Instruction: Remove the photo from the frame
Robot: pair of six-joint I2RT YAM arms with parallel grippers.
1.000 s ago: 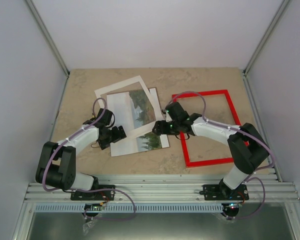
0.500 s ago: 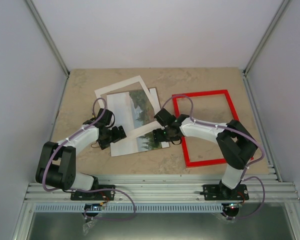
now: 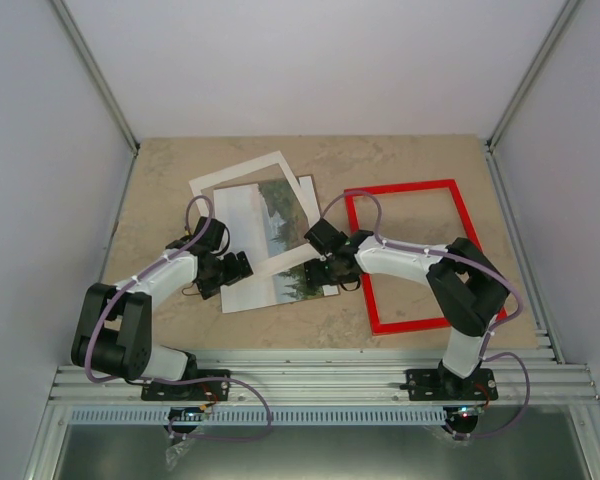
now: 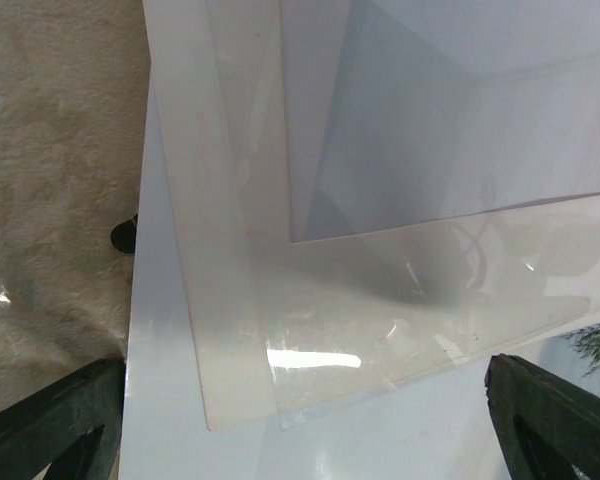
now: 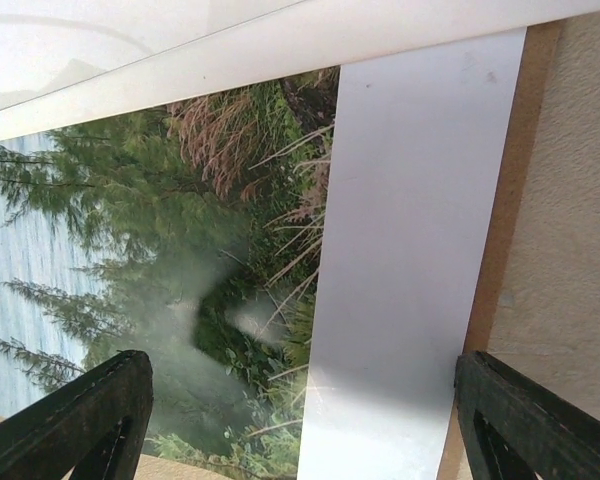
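"Your right hand (image 3: 323, 264) hangs over the near right corner of the photo (image 3: 280, 220), fingers apart, nothing between them. Your left hand (image 3: 230, 270) stands spread wide over the near left of the same stack and also holds nothing."

"Where does that leave the task?"

"Far from done, in my judgement. The red frame (image 3: 400, 187) lies empty on the surface (image 3: 160, 180), just to the right of the stack, with the stone pattern showing through it. The photo lies flat outside it. A white mat (image 3: 235, 175) sits askew on top and crosses the picture. A brown backing board (image 5: 495, 270) shows along the right edge, and the left wrist view shows a clear sheet (image 4: 430, 330) over the pale sheets there."

"And my next move?"

"Free the photo from the loose stack. It is thin and lies flat, so you need an edge to pinch. The mat overlaps it and may drag along. Steady the stack with the left hand while the right works the corner."

"Anything on the surroundings?"

"Surface is beige and stone-patterned. Plain pale walls (image 3: 310, 70) close three sides, with metal posts (image 3: 95, 75) in the far corners and an aluminium rail (image 3: 320, 380) along the near edge."
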